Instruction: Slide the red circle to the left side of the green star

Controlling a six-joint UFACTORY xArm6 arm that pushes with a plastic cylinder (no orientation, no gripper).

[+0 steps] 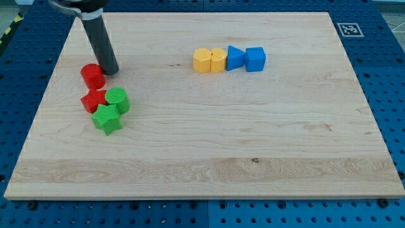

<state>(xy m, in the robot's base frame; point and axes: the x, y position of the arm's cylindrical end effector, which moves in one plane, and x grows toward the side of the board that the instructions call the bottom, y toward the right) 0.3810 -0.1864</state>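
The red circle [92, 76] lies at the board's left, above a red star [93, 100]. The green star [107, 118] lies below and slightly right of the red star, with a green circle [118, 100] touching it at its upper right. My tip [109, 71] stands just right of the red circle, touching or nearly touching its right edge. The red circle is above the green star, apart from it, with the red star in between.
A row of blocks lies at the upper middle: a yellow hexagon [202, 60], a yellow block [218, 60], a blue triangle [235, 58] and a blue cube [255, 59]. The wooden board [253, 158] ends near the red blocks on the left.
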